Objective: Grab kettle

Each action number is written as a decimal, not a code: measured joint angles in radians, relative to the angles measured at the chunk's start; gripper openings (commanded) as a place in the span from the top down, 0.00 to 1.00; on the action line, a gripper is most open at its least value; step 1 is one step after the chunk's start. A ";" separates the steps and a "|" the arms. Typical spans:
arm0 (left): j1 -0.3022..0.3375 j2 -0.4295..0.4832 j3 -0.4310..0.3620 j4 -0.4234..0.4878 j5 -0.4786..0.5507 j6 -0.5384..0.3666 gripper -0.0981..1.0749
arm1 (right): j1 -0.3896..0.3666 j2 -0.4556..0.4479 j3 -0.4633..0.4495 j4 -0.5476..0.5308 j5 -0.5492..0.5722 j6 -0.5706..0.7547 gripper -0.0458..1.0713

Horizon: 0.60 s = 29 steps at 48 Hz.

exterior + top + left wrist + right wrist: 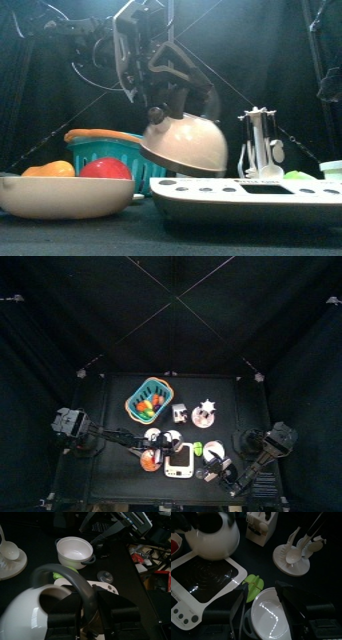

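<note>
basket (114,150) and rack (259,140) flanking kettle (187,140)

The kettle (187,143) looks like smooth, glossy cream enamel with a matt black handle. The basket (104,149) is ribbed teal plastic. The toy cooktop has a shiny dark top in a white plastic body.

The black table (114,391) is carrying everything but the kettle. A teal basket (148,395) of fruit is sitting beyond the left gripper (171,100), a white toy cooktop is lying right under it, and a bowl (64,194) is resting beside it. A white utensil stand (295,556) is standing ahead of the right gripper (261,614), with a white knife block (74,550) near it.
</note>
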 measured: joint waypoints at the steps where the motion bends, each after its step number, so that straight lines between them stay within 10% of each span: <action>1: 0.000 0.000 0.000 0.002 0.000 0.002 0.45 | 0.000 0.000 0.000 0.000 0.000 0.000 0.21; 29: -0.012 -0.025 0.005 0.002 0.002 0.002 0.45 | -0.003 -0.002 0.002 0.000 -0.002 0.000 0.21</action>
